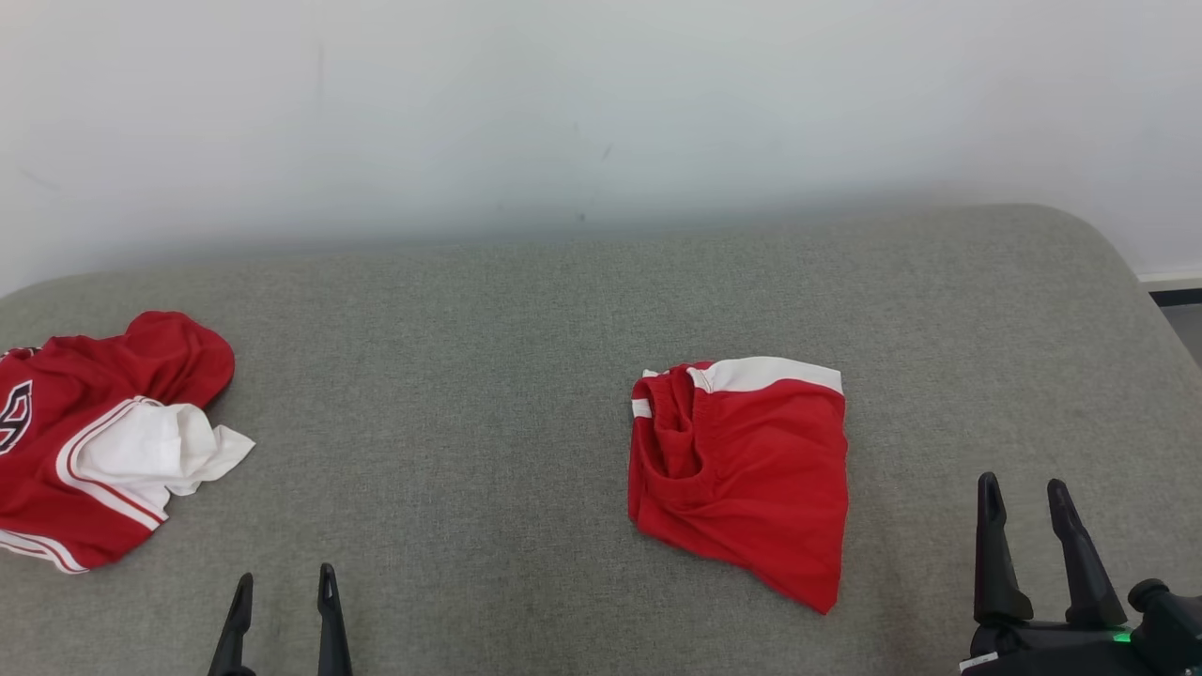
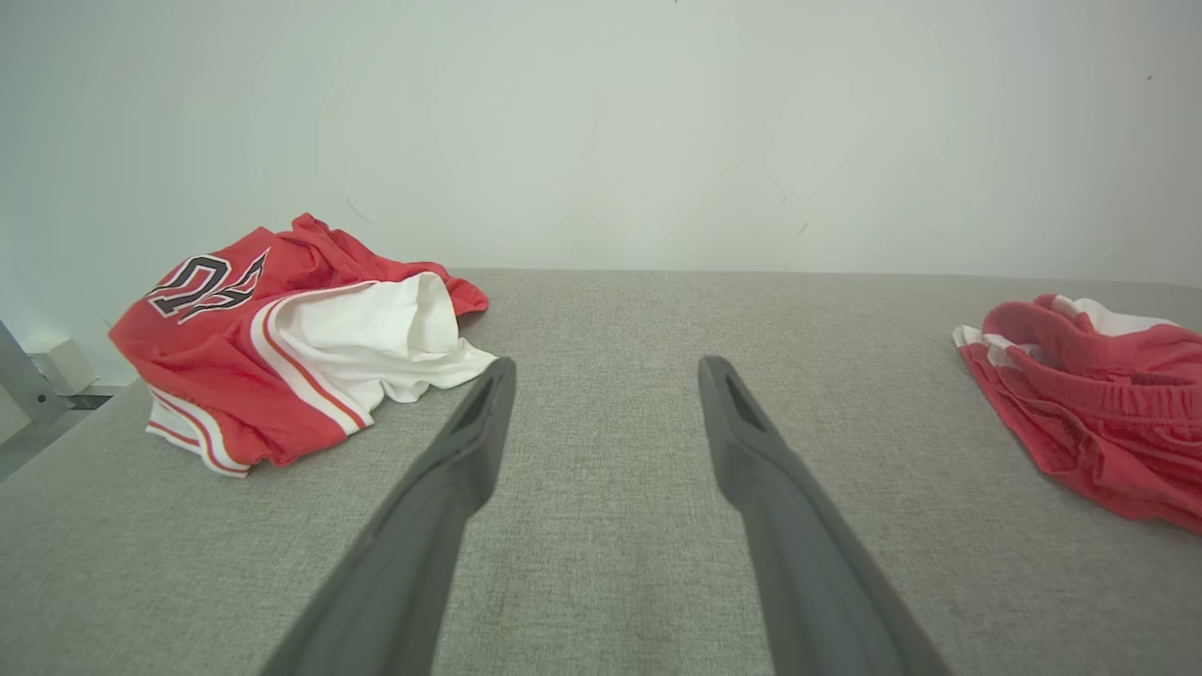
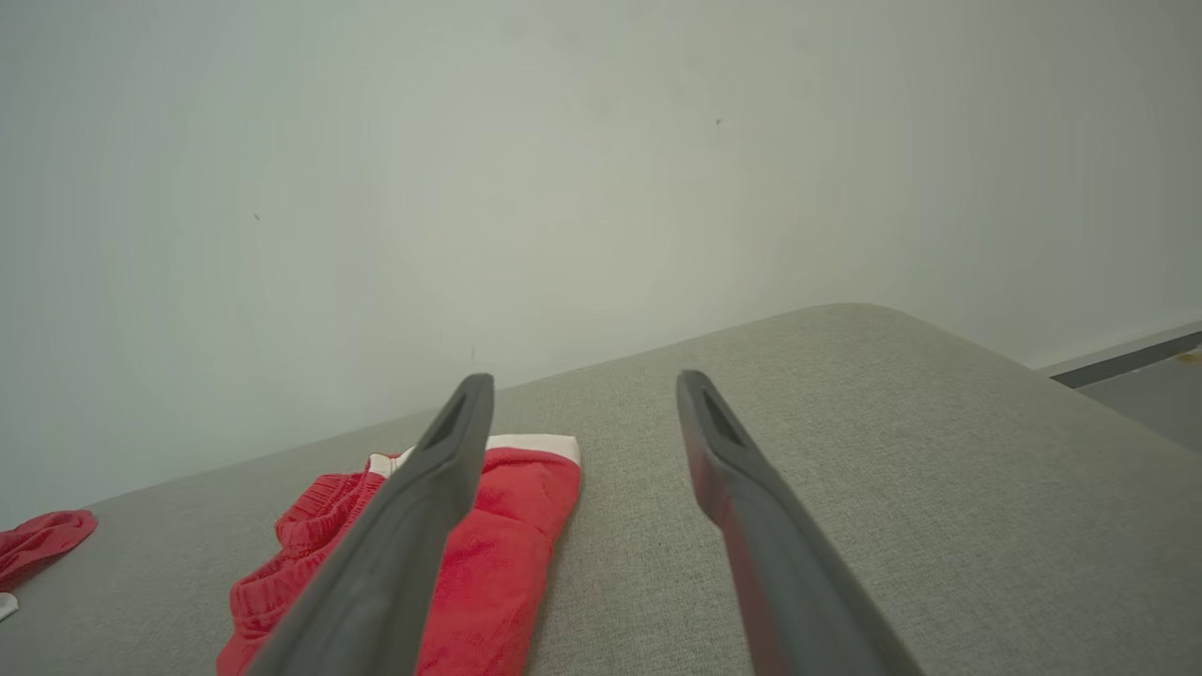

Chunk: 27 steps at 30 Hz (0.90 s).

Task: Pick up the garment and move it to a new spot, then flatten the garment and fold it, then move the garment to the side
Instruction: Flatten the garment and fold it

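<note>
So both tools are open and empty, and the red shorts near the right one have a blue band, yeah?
No. The head view shows the band on the red shorts is white, not blue. The rest is right: left tool and right tool are open and empty, and the shorts lie near the right one.

Left gripper (image 2: 606,371) held with fingers spread wide over a grey padded surface (image 2: 601,563).
A crumpled red-and-white jersey (image 2: 282,347) is seen at the left, close by one fingertip; red shorts (image 2: 1099,422), apparently folded, are laid at the right and cut off by the edge.
</note>
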{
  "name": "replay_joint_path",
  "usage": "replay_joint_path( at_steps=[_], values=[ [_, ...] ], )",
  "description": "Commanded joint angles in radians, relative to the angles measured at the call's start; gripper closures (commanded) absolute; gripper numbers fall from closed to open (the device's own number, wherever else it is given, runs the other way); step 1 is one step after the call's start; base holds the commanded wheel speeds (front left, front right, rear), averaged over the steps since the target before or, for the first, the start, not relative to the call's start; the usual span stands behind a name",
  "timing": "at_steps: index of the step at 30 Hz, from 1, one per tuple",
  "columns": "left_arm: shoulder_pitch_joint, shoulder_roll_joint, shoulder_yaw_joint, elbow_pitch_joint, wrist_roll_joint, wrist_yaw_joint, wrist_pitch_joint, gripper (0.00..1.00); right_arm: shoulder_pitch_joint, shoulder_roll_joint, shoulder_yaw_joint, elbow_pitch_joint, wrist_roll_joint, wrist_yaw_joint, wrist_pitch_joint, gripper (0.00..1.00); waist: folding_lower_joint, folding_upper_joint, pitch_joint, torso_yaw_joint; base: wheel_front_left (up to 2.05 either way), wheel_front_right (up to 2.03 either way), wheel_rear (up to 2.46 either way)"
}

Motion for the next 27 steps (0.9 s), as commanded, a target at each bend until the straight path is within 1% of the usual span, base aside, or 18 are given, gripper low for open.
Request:
replay_joint_path(
  at_steps=[1, 6, 12, 27],
  values=[
    [0.006, 0.0, 0.002, 0.002, 0.003, -0.001, -0.002, 0.0, 0.004, 0.002, 0.003, 0.002, -0.008, 0.001, -0.001, 0.0, 0.0001, 0.0001, -0.001, 0.002, 0.0, 0.0, 0.0],
    [0.004, 0.0, -0.002, 0.009, 0.006, -0.004, -0.003, 0.0, 0.003, -0.014, 0.026, 0.025, -0.023, 0.001, -0.001, 0.0, 0.0001, 0.0001, -0.004, 0.008, 0.0, 0.0, 0.0],
    [0.0, 0.0, -0.001, 0.015, 0.004, -0.004, -0.003, 0.0, 0.006, -0.012, 0.04, 0.038, -0.035, 0.001, -0.001, 0.0, 0.0001, 0.0001, -0.005, 0.012, 0.0, 0.0, 0.0],
    [-0.004, 0.0, -0.004, 0.026, 0.006, -0.002, -0.003, 0.0, 0.004, -0.025, 0.094, 0.08, -0.007, 0.001, -0.001, 0.0, 0.0001, 0.0001, 0.002, 0.018, 0.0, 0.0, 0.0]
  ],
)
